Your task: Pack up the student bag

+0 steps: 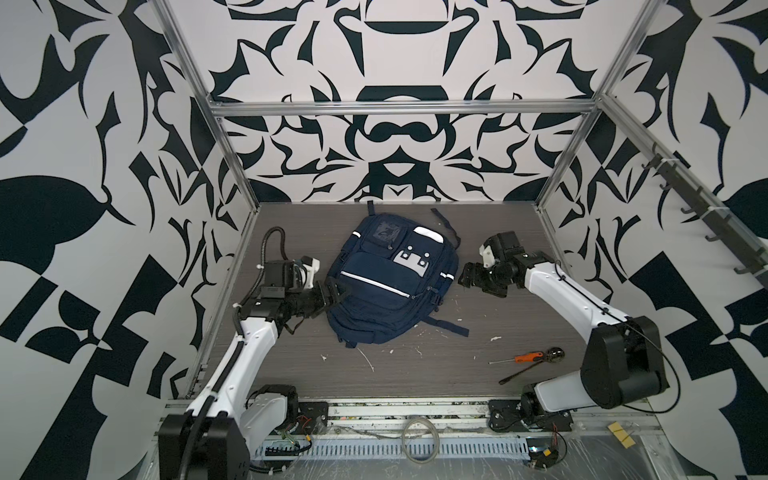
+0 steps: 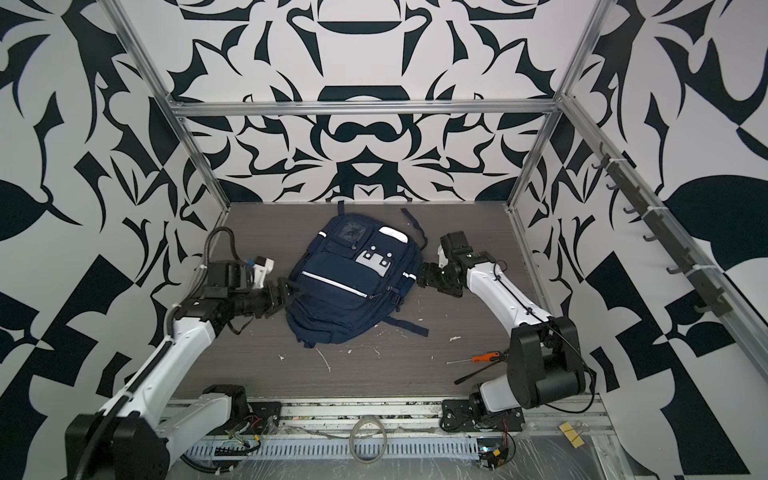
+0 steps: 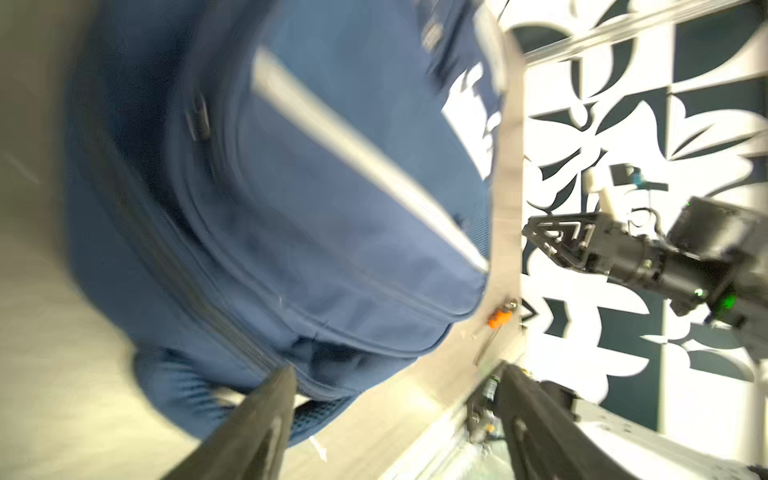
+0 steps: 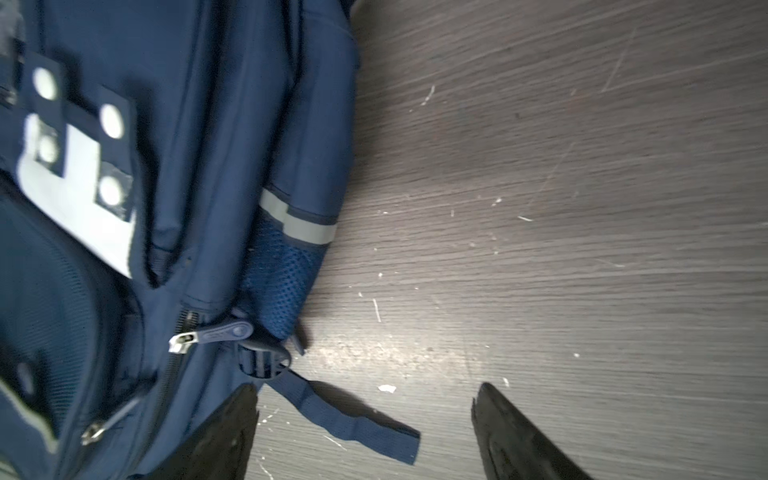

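Observation:
The student bag (image 1: pixel 386 282) (image 2: pixel 349 282), navy with white stripes and a studded grey patch, lies front up in the middle of the dark table. My left gripper (image 1: pixel 337 291) (image 2: pixel 287 289) stands open at its left edge; the blurred left wrist view shows the bag (image 3: pixel 291 187) ahead of the left gripper (image 3: pixel 395 370), with nothing between the fingers. My right gripper (image 1: pixel 465 277) (image 2: pixel 422 275) is open just off the bag's right side. In the right wrist view the right gripper (image 4: pixel 365 388) hovers over a loose strap end (image 4: pixel 353 419) beside the bag's mesh side pocket (image 4: pixel 278 286).
An orange-handled screwdriver (image 1: pixel 525 357) and a long black tool (image 1: pixel 532 368) lie on the table near the right arm's base. White scraps (image 1: pixel 368 359) dot the table in front of the bag. A rail of hooks (image 1: pixel 706 216) runs along the right wall.

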Controlling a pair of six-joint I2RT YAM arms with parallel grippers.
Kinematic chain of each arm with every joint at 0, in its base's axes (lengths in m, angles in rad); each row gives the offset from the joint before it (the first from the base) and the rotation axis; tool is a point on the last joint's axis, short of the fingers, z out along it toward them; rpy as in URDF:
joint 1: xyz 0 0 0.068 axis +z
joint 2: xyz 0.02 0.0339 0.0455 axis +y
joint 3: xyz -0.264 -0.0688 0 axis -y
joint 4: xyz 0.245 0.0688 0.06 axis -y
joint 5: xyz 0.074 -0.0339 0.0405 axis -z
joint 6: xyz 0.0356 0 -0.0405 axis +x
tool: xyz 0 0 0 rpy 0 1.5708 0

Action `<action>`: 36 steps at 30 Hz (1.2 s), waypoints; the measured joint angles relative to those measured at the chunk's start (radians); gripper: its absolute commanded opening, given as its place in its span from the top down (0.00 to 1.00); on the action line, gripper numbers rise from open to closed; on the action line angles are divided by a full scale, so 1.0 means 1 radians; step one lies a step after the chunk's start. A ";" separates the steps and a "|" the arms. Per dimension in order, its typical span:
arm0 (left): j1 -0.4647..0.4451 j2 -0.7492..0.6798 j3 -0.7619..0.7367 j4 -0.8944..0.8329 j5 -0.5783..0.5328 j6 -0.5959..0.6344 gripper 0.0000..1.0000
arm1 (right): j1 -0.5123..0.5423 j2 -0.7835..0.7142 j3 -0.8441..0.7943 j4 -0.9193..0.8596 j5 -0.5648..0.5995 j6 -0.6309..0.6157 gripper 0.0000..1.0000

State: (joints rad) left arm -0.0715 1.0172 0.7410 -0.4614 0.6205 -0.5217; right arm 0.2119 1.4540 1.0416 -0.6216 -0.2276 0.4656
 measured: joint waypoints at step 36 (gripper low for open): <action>-0.115 0.407 -0.138 0.307 -0.143 -0.130 0.40 | 0.074 0.514 0.218 0.371 -0.179 0.058 0.48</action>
State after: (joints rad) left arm -0.1864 1.4242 0.6033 -0.1539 0.4778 -0.6514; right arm 0.2863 1.9682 1.2598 -0.2504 -0.4068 0.5232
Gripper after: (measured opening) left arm 0.601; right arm 0.522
